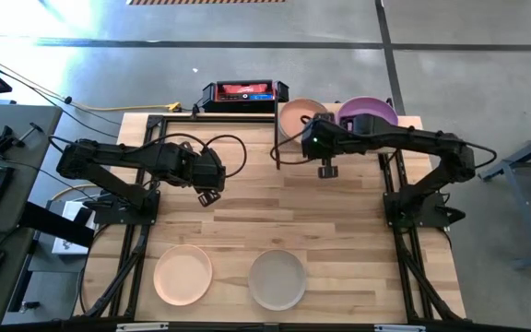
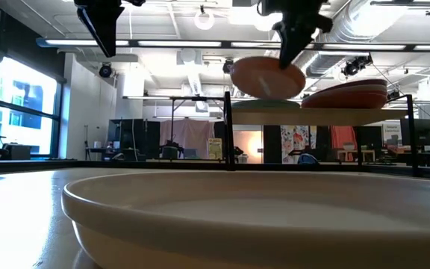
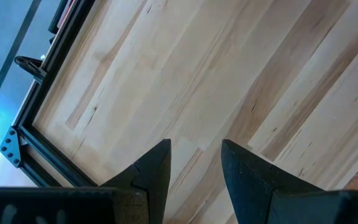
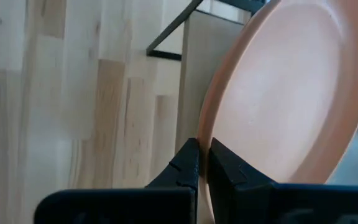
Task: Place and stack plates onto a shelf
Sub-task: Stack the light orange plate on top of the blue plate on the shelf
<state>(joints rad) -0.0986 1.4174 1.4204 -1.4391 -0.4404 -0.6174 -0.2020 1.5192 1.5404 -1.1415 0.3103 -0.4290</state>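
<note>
A tan plate [image 1: 300,114] hangs tilted over the left half of the shelf [image 2: 312,114], with my right gripper [image 4: 202,163] shut on its rim. On the shelf's right half lies a stack of plates [image 2: 347,95] with a purple plate [image 1: 370,112] on top. A peach plate [image 1: 183,274] and a pale grey plate [image 1: 277,278] rest flat on the table near its front edge. My left gripper [image 1: 208,195] hangs open over bare wood on the table's left side, with nothing between its fingers [image 3: 154,168]. My right gripper pinches the tan plate's rim [image 4: 205,142] between its two fingers, one on the plate's upper face and one on its underside. The fingers slant down from above [image 2: 290,48]. The plate is lifted clear and tilted, reaching toward the table's back from the fingers.
Thin black posts [image 1: 277,138] mark the shelf's left end. A black and red box [image 1: 240,92] stands behind the table's far edge. Open wood [image 1: 275,207] lies between the two arms in the table's middle.
</note>
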